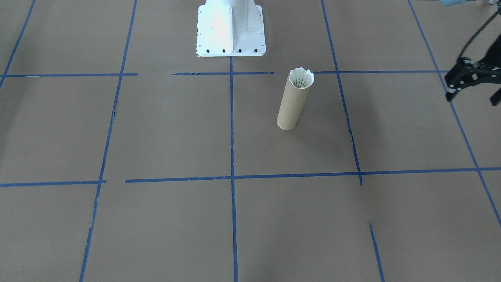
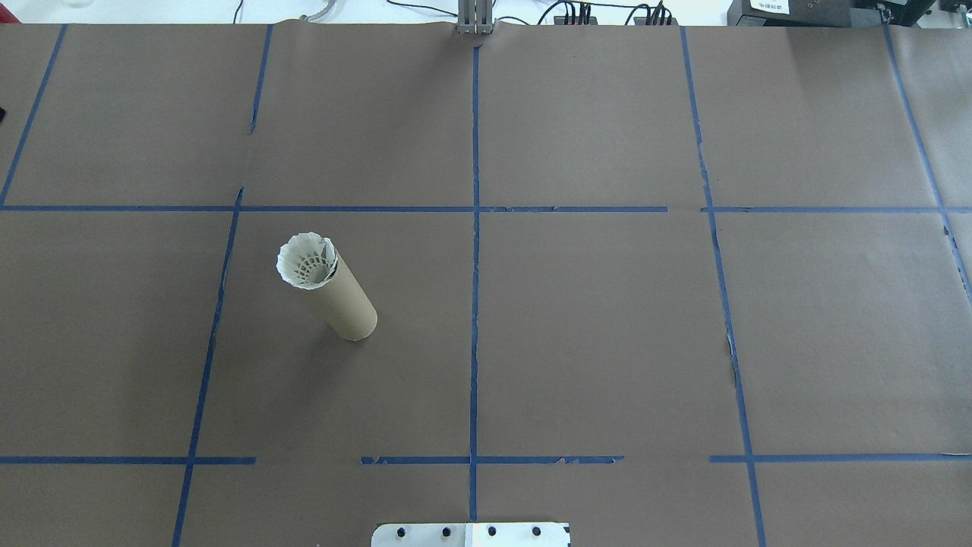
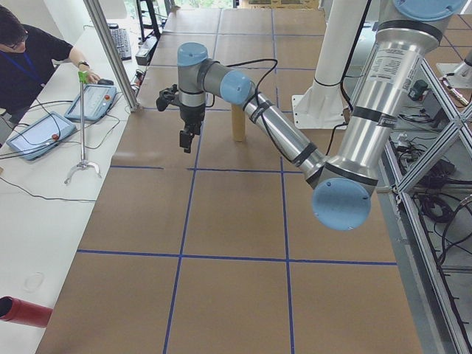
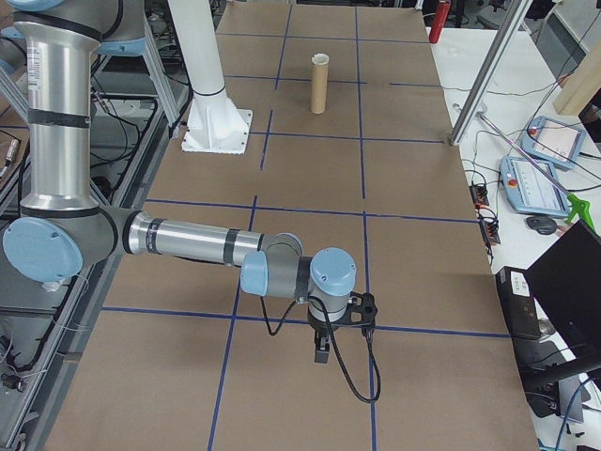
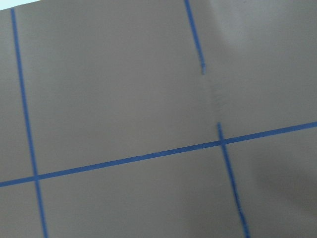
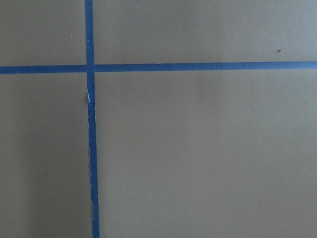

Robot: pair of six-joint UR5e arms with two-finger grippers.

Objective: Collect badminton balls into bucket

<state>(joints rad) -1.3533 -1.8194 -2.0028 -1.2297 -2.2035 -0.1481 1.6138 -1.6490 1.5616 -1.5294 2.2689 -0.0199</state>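
The bucket (image 1: 291,107) (image 2: 345,300), a brown cardboard tube, stands upright on the brown table on the robot's left half. A white badminton ball (image 1: 301,78) (image 2: 306,260) sits in its mouth, feather skirt up and flaring over the rim. No loose ball shows on the table. My left gripper (image 1: 472,98) hangs at the table's left end, well away from the bucket, open and holding nothing. In the exterior left view the left gripper (image 3: 188,140) points down. My right gripper (image 4: 321,352) shows only in the exterior right view, low over the table's far right; I cannot tell its state.
The white robot base (image 1: 231,29) stands behind the bucket. Blue tape lines (image 2: 474,228) grid the table. A person (image 3: 29,59) leans over a side bench with tablets (image 3: 92,103). A red cylinder (image 3: 22,311) lies at that bench's near end.
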